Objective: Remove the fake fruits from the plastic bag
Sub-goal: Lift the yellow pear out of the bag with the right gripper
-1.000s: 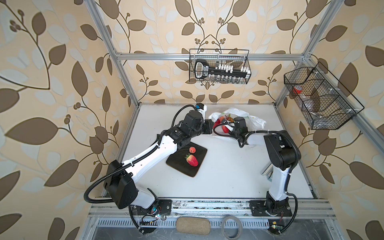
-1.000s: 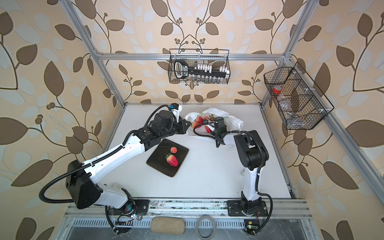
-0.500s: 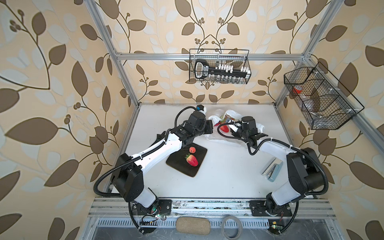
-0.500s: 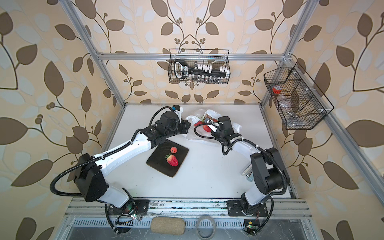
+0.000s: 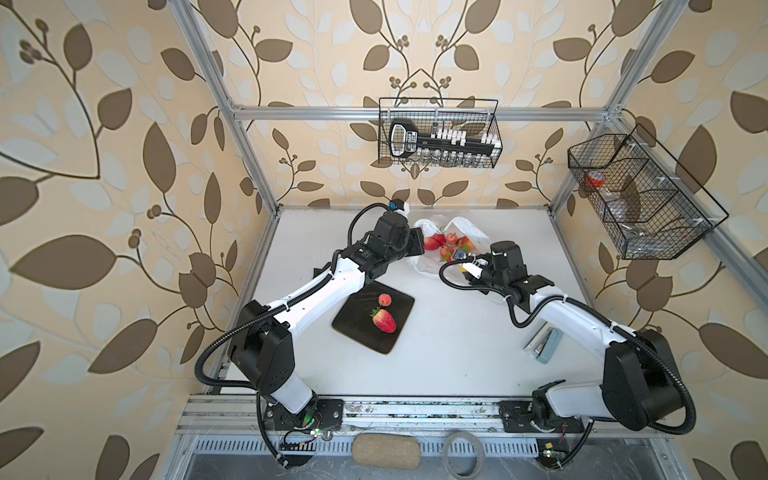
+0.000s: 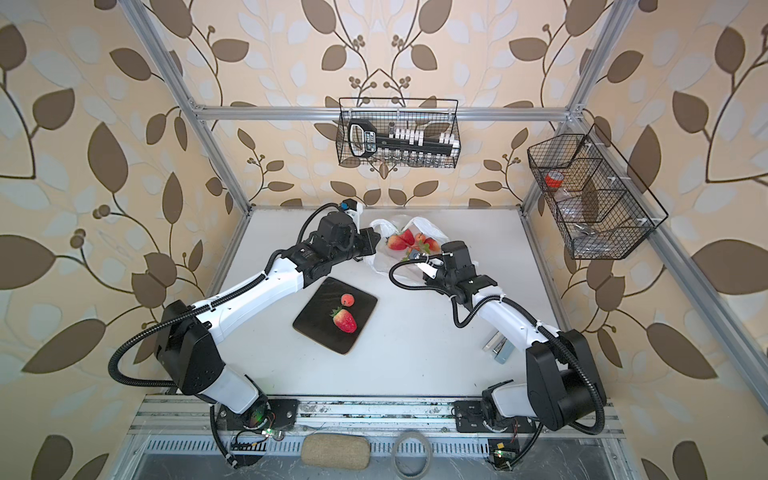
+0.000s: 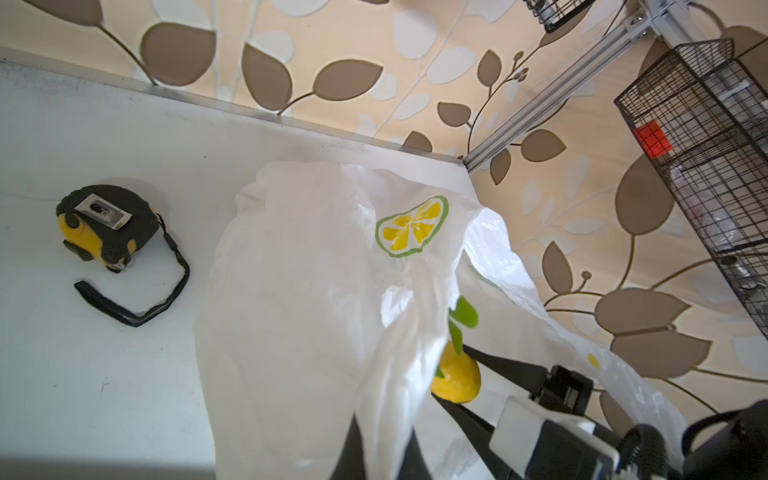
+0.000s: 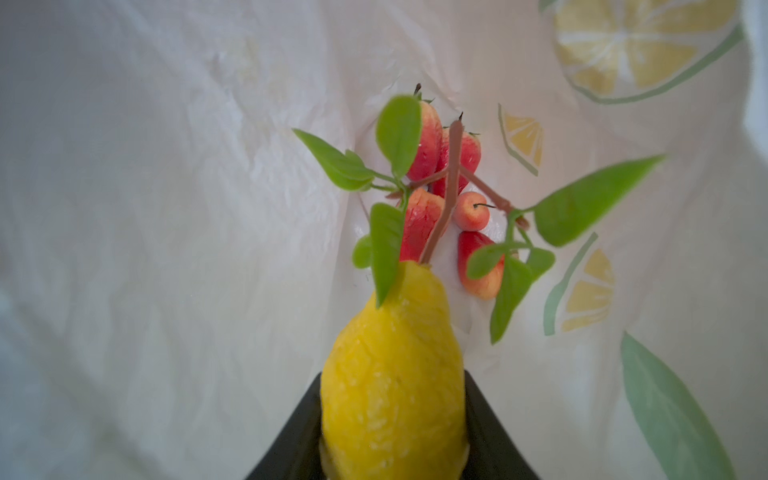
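**Right fingers** [image 8: 488, 432] are grasping the glossy yellow lemon [image 8: 392, 374]. Its body is sitting between them, and its brown, green-leaved stem is pointing past their tips toward the red fruits [image 8: 428, 145] lying deeper inside the crinkly white, lemon-printed plastic bag [image 7: 311, 291]. **Left fingers** [image 7: 347, 457] are clenching shut, apparently pinching a fold of the bag between them.

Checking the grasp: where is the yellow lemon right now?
In the right wrist view the yellow lemon sits clamped in the right gripper, inside the mouth of the plastic bag at the table's far middle; red fruits lie deeper in.
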You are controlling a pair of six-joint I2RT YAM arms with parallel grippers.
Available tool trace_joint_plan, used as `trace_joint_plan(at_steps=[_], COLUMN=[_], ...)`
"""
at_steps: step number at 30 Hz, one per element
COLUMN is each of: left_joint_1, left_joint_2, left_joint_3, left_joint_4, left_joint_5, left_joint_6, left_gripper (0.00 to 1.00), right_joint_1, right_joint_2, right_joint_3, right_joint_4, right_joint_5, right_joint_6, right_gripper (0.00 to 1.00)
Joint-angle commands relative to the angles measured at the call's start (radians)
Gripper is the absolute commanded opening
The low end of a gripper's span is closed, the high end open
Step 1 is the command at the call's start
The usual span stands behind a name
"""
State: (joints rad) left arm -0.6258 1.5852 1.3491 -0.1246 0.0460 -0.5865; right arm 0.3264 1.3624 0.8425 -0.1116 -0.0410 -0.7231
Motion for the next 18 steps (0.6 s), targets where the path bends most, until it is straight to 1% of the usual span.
trace_joint_plan(at_steps=[1,6,14,18], left_joint_1=[0.019,0.034,0.061,0.076], left_joint_2=[0.017,0.028,0.050,0.088], left_joint_3=[0.046,0.047,0.059,0.102], left_joint_4=[0.031,0.026,0.019,-0.002], left_joint_5=[0.040,0.057,0.104,0.155], left_joint_6=[0.010,0.007,0.011,0.023], left_gripper=[0.00,0.00,0.00,0.00], right_joint_1=[0.004,0.013,0.033,0.055], right_joint_2=[-0.060,-0.166,-0.334,-0.393], right_joint_3=[-0.026,-0.031,-0.031,-0.021], right_joint_4=[-0.074,-0.149,-0.297,-0.397], right_joint_5=[-0.035,-0.073,-0.093,-0.111], right_joint_6=[-0.023,-0.018,-0.013,-0.062], right_gripper=[0.36,0.36,0.36,0.37])
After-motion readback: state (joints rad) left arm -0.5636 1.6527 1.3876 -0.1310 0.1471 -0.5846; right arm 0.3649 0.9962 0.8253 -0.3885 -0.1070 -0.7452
